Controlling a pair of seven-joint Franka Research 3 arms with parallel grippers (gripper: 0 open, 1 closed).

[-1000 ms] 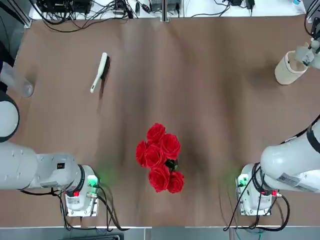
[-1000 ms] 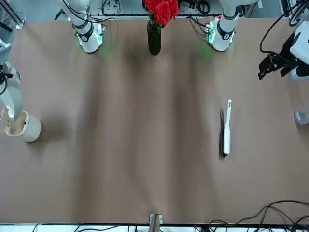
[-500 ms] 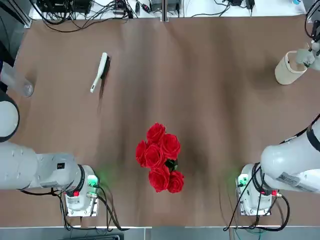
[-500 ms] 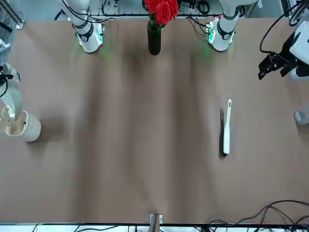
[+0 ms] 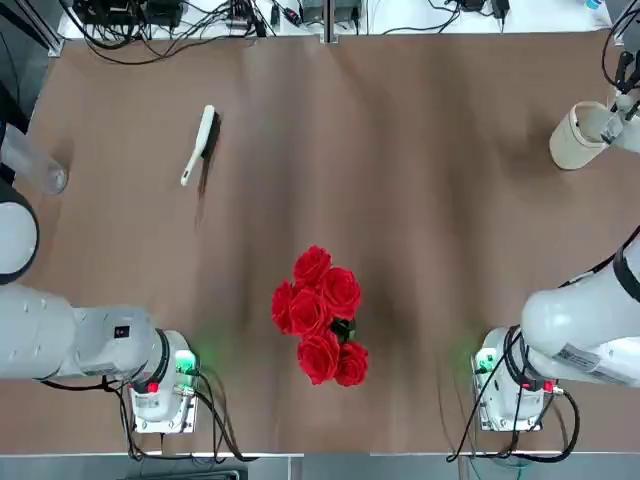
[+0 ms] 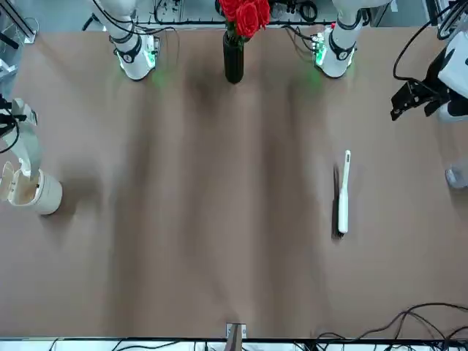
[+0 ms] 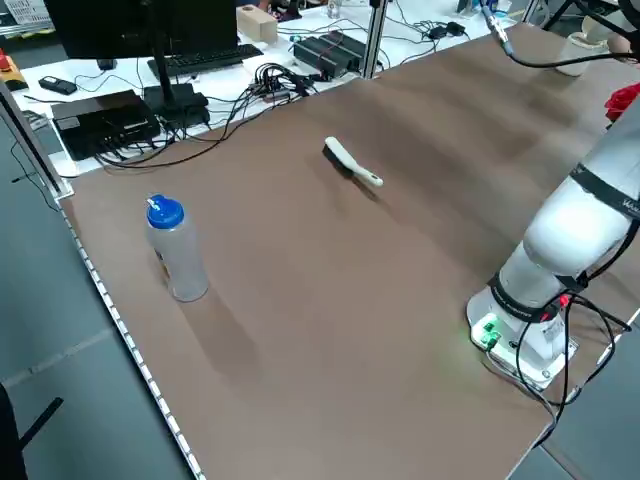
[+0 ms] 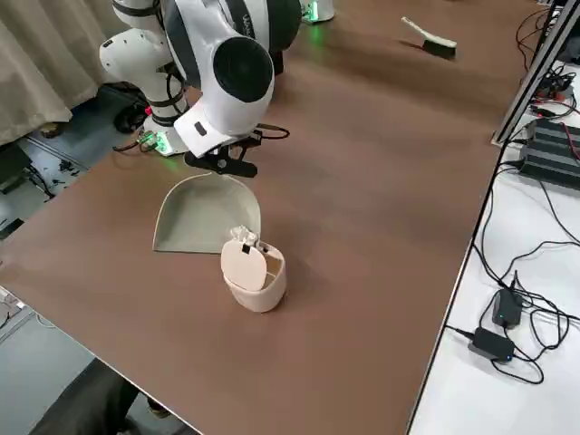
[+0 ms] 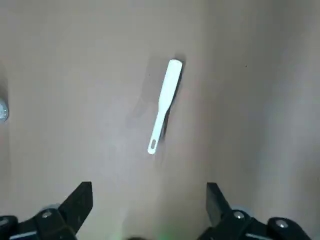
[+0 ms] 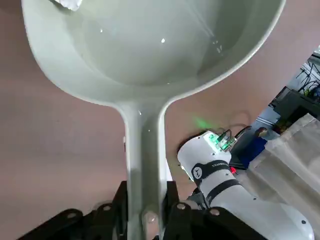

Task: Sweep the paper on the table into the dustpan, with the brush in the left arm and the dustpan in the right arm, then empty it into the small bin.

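Note:
My right gripper (image 10: 145, 212) is shut on the handle of the pale grey-green dustpan (image 10: 150, 45), which tilts with its lip against the small beige bin (image 8: 256, 272) near the table's (image 5: 400, 180) far right corner. A crumpled white paper (image 8: 243, 237) sits at the bin's swing lid, right at the dustpan's (image 8: 204, 213) lip. The brush (image 5: 200, 143) lies alone on the far left part of the table. My left gripper (image 9: 148, 200) hangs open high above the brush (image 9: 164, 102), holding nothing.
A bunch of red roses (image 5: 322, 315) in a dark vase (image 6: 233, 55) stands between the arm bases. A clear bottle with a blue cap (image 7: 178, 250) stands near the table's left edge. Cables and electronics lie beyond the far edge.
The dustpan at the bin has shifted slightly and changed its tilt. The brush and the left arm have not moved.

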